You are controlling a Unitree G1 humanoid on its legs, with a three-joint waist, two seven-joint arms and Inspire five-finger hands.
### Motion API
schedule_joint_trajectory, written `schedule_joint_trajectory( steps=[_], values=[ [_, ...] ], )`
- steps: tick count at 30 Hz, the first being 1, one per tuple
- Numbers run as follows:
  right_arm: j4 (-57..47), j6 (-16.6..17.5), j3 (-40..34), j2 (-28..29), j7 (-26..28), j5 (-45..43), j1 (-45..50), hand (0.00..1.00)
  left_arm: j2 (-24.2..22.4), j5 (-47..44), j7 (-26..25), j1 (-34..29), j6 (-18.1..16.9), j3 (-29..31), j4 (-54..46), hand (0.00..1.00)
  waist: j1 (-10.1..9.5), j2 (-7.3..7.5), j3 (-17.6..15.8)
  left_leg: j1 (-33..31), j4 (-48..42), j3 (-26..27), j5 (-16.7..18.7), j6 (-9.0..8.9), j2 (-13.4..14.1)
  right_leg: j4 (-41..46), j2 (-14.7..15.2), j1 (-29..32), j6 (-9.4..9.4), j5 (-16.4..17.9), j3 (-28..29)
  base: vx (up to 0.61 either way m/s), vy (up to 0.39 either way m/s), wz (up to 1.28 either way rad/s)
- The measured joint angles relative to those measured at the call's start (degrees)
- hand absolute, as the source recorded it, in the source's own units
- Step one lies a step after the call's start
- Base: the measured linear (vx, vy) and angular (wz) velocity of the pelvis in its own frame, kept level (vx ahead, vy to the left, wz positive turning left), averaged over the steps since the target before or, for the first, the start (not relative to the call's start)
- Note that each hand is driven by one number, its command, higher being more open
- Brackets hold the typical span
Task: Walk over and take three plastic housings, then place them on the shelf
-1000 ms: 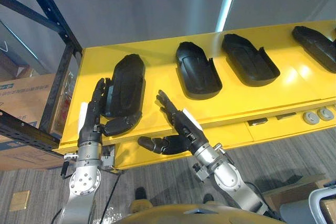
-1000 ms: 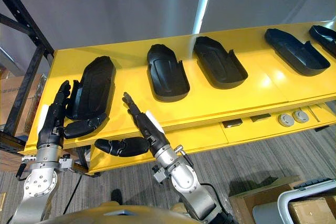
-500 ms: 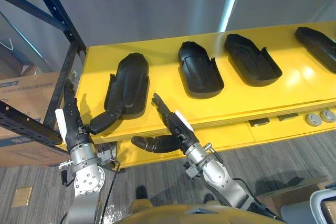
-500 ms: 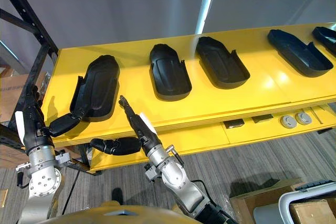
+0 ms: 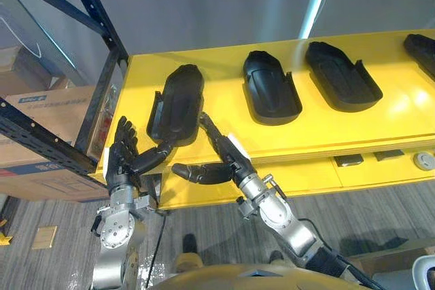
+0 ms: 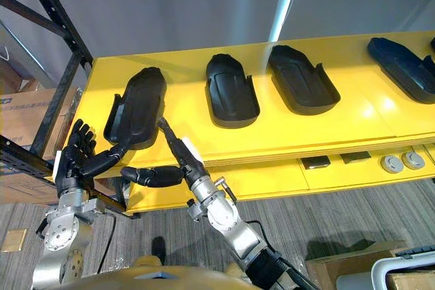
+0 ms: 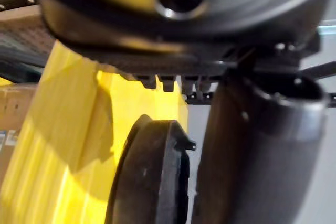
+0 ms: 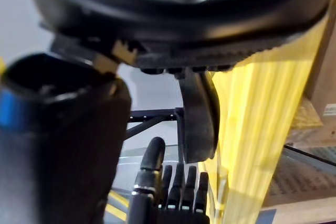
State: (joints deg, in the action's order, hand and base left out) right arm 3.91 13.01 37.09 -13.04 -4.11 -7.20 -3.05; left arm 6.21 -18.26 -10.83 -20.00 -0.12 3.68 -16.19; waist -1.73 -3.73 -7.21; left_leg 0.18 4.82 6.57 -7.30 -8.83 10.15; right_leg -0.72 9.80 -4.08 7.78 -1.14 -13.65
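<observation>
5 housings lay on the yellow shelf; the leftmost housing overhung its front edge. Left hand and right hand flanked it, fingers spread, clamped on nothing; whether placed or awaiting pickup was undeterminable.

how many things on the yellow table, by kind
black plastic housings: 5 — one by the hands, two in the middle, two at the far right
round grey discs on the lower ledge: 2
small dark flat pieces on the ledge: 2
total: 9
</observation>
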Motion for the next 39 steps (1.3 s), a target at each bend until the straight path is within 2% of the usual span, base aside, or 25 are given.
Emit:
schedule_joint_trajectory(
  steps=[7,13,21,39],
  values=[
    [0.0,-0.4,-1.5,0.1,1.2,0.1,-0.2,1.0,0.5,-7.1,4.3,0.0,-2.8,0.1,2.9,1.0,-1.06,-0.1,-0.1,0.1,0.0,0.0,-0.1,0.03,0.0,0.1,0.1,0.0,0.22,-0.1,0.0,0.0,0.0,0.0],
    [-0.3,-1.3,-2.3,0.6,1.9,0.1,-0.3,1.0,1.8,-11.8,8.7,-0.3,-4.8,-0.1,4.9,1.0,-1.13,-0.14,-0.3,0.3,0.0,0.1,-0.1,0.03,-0.1,-0.1,0.1,-0.1,0.32,-0.2,0.1,0.0,0.0,0.0],
    [-1.4,-1.6,-2.8,0.6,1.7,0.1,-1.9,1.0,3.4,-13.1,12.7,-0.9,-4.9,-1.4,5.0,1.0,-1.24,-0.17,-0.7,0.5,0.0,0.3,-0.1,0.01,-0.2,-0.4,0.3,-0.2,0.7,-0.4,0.2,0.0,0.0,0.0],
    [-3.0,-2.7,-6.3,2.3,0.9,0.1,-2.9,1.0,5.2,-13.5,14.2,-0.9,-4.7,-5.0,4.9,1.0,-1.24,-0.07,-0.8,1.2,0.0,1.3,0.0,0.15,-0.9,-0.5,1.1,-0.4,1.13,-0.7,1.2,0.0,0.0,-0.01]
  ],
)
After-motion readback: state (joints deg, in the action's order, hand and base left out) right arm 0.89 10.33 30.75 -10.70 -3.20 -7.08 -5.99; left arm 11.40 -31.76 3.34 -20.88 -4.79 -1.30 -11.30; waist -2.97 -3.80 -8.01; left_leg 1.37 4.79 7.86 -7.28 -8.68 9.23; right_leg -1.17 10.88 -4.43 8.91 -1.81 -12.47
